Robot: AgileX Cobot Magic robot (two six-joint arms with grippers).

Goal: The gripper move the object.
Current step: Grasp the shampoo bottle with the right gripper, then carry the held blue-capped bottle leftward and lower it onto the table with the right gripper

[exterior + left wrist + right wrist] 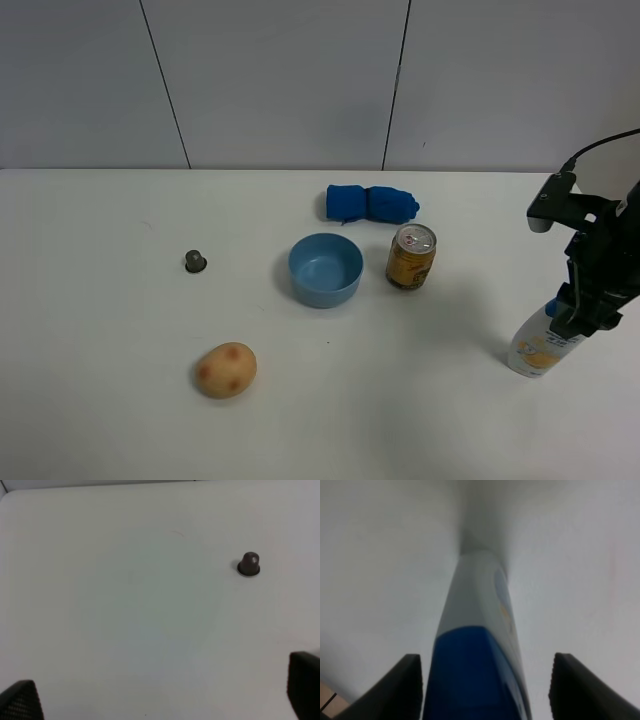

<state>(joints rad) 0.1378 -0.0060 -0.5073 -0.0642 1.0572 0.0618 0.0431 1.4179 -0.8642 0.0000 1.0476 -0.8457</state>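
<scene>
Shampoo bottle [535, 352] at lower right is straddled by the right gripper [578, 322], jaws spread — grasping and moving remain undone.

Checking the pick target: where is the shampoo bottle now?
In the exterior high view the shampoo bottle stands at the far right, right of the yellow can, beneath the right gripper.
</scene>
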